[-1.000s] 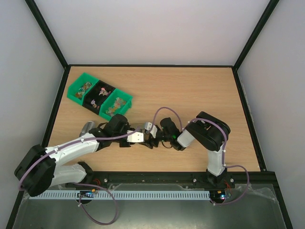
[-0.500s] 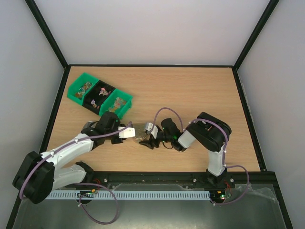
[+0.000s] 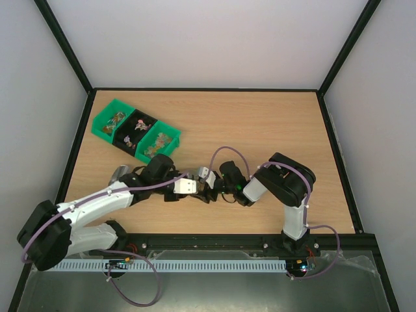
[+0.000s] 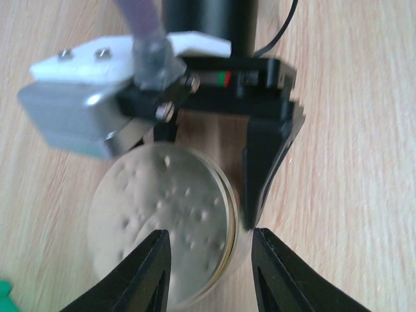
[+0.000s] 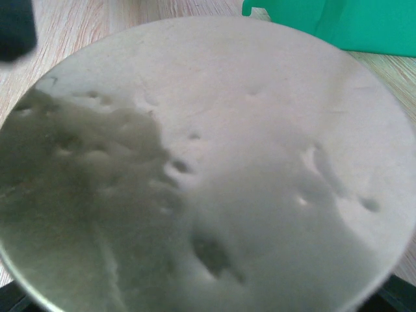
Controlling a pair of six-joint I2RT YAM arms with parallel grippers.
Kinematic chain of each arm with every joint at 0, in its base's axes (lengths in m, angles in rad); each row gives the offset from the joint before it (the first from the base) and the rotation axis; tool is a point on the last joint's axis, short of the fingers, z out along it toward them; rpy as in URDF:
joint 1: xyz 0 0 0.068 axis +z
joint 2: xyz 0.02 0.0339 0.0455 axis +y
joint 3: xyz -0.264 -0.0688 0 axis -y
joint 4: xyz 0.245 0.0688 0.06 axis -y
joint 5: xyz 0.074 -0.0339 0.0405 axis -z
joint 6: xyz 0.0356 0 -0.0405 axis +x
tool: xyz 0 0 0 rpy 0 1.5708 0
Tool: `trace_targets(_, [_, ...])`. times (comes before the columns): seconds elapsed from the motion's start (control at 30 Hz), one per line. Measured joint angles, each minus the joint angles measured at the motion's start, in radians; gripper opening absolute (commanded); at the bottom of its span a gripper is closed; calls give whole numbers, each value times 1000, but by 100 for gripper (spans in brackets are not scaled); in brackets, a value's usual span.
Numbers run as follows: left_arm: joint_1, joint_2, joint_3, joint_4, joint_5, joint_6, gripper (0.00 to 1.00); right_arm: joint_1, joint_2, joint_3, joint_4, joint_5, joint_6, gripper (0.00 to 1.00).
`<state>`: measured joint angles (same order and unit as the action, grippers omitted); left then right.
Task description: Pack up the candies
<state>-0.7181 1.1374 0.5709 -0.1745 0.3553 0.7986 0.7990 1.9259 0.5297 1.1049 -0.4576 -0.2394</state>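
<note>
The candies (image 3: 138, 127) lie as small mixed-colour sweets in the three compartments of the green bin (image 3: 104, 127) at the back left. A jar with a round whitish dimpled lid (image 4: 162, 221) sits mid-table. My right gripper (image 3: 203, 190) is shut on the jar, one black finger (image 4: 265, 175) pressed on its side. The same pale round face (image 5: 214, 162) fills the right wrist view. My left gripper (image 4: 209, 237) hovers at the lid's right edge, open, with nothing pinched. From above, both grippers hide the jar.
A shiny metal scoop (image 3: 119, 173) lies beside the left arm, near the table's left side. The green bin's corner (image 5: 338, 23) is just beyond the jar. Black frame rails border the table on all sides.
Half a second ago my left gripper had drawn back to the left, uncovering the jar. It has since swung right again over the lid. The right arm has not moved.
</note>
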Motion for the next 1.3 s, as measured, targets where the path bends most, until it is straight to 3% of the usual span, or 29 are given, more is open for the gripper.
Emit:
trace_targets(0.37, [-30, 112, 4, 91, -69, -36, 32, 0, 0, 0, 0, 0, -5, 48])
trace_targets(0.67, [-1, 74, -18, 80, -97, -24, 28, 0, -4, -6, 1, 14, -18, 45])
trace_targets(1.07, [204, 23, -62, 40, -133, 84, 31, -3, -17, -22, 1, 20, -16, 44])
trace_targets(1.3, [194, -45, -61, -41, -67, 79, 39, -1, -17, -22, 1, 19, -15, 44])
